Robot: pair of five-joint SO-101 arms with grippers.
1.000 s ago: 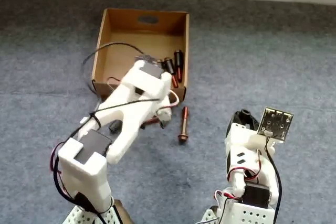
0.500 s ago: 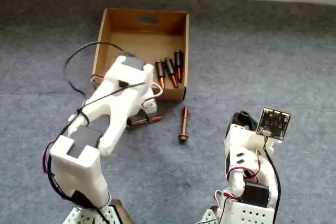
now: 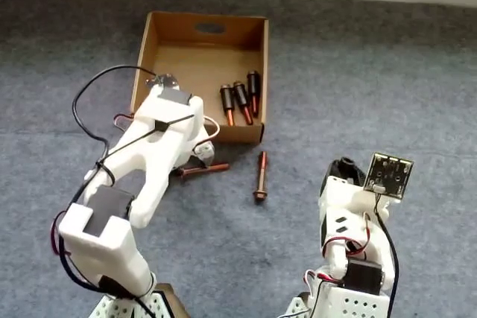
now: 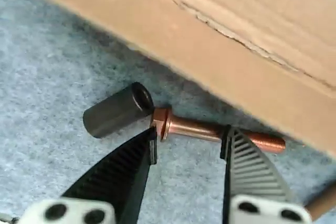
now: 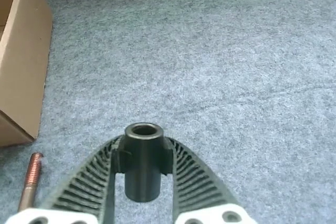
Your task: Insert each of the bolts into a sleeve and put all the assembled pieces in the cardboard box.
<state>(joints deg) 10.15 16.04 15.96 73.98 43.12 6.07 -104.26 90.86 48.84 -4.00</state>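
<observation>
A copper bolt [image 4: 210,129] lies on the grey carpet [image 4: 47,66] between the spread fingers of the left gripper [image 4: 190,142]. Its flanged head sits just past one fingertip, against or all but against a loose sleeve [image 4: 115,111], and the wall of the cardboard box [image 4: 184,35] runs just beyond the fingertips. The jaws stand wide and grip nothing yet. A clean pick likely means closing squarely on the mid-shank, clear of the head, without nudging that sleeve or scraping the wall, so the threaded end stays free. The right gripper [image 5: 143,153] is clamped on a second sleeve [image 5: 142,174], bore upward, seemingly ready to receive it. A second bolt [image 5: 30,182] lies off to one side of its fingers. Over the past second the left arm has swung left along the box's near wall and down to the bolt, uncovering three assembled pieces [image 3: 240,100] inside. The right arm has not stirred.
</observation>
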